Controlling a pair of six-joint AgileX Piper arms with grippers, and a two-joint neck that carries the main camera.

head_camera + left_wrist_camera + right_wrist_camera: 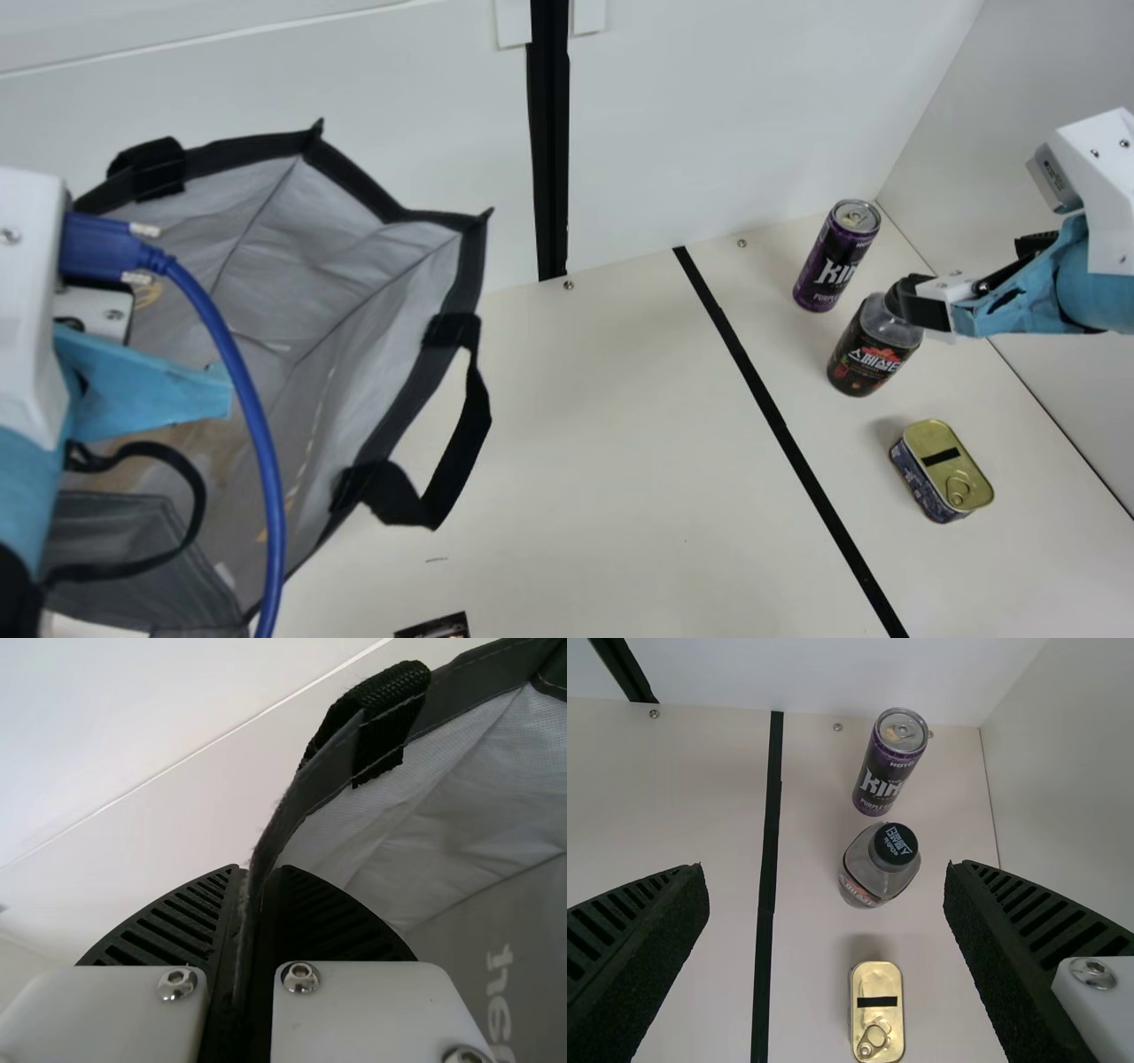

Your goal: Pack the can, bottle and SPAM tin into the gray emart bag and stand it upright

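In the main view my left arm (pixel 142 381) is at the left, in front of the open bag (pixel 390 292). The left wrist view has my left gripper (pixel 252 877) shut on the rim of the gray bag (pixel 310 802), beside a black strap loop. My right gripper (pixel 921 306) is at the main view's right, overlapping the bottle's top. In the right wrist view my right gripper (pixel 827 877) is wide open, with nothing between its fingers. Below it stand the purple can (pixel 890 766), the black-capped bottle (pixel 877 870) and the SPAM tin (pixel 877 1005). The can (pixel 833 261), bottle (pixel 864 354) and tin (pixel 941 470) are upright, apart.
A black tape line (pixel 780 430) runs across the table between the bag and the three items. White walls (pixel 709 115) close off the back and right. A blue cable (pixel 244 381) hangs beside my left arm. A small dark printed piece (pixel 436 626) lies at the near edge.
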